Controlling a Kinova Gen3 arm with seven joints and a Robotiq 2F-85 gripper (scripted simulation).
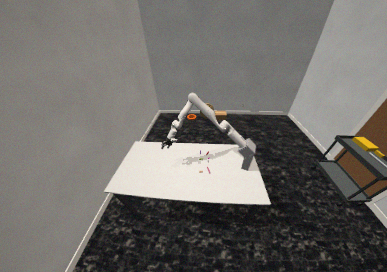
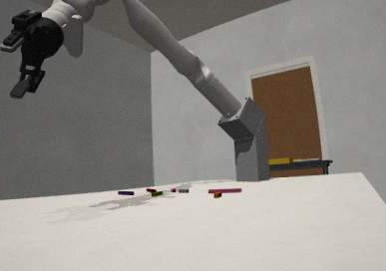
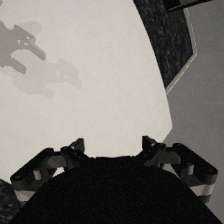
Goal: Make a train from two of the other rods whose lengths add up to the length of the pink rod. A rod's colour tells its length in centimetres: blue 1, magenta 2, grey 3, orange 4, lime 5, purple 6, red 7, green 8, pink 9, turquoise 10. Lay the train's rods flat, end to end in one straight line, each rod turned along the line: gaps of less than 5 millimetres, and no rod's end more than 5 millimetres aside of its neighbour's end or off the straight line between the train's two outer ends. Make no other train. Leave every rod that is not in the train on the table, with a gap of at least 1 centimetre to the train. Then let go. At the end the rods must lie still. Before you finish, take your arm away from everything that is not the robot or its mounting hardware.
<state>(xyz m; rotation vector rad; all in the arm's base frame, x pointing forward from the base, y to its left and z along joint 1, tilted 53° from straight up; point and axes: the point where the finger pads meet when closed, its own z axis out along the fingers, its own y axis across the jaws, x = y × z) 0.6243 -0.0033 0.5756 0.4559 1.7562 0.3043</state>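
Bare test room: white table (image 1: 141, 175), grey walls (image 1: 51, 100)

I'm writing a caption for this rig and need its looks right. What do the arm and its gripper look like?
The arm is made of smooth, rounded white tubular links with no cables showing, rising from an angular grey pedestal. The gripper is black, with a round black body and two jointed black fingers ending in flat pads; pale bands show on their links in the wrist view. No markings are legible.

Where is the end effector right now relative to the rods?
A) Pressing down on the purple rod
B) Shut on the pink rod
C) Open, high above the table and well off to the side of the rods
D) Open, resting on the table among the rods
C: the end effector hangs open and empty, high above the table, well aside of the pink rod and purple rod.
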